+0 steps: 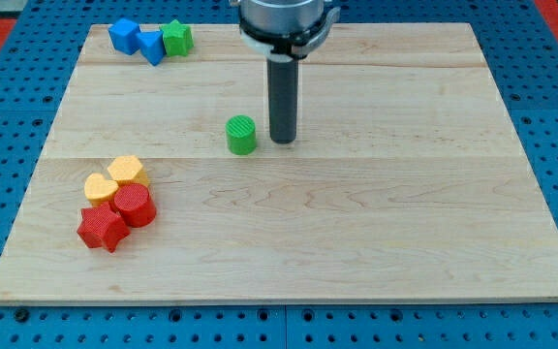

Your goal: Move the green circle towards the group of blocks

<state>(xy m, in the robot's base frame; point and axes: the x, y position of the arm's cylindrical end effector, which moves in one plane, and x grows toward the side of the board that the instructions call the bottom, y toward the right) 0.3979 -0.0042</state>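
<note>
The green circle stands on the wooden board, left of centre. My tip is just to its right, a small gap apart. A group of blocks lies at the lower left: two yellow blocks, a red circle and a red star, all touching. The green circle is up and to the right of that group, well apart from it.
At the view's top left sit a blue block, a blue triangle-like block and a green star-like block, close together. A blue pegboard surrounds the wooden board.
</note>
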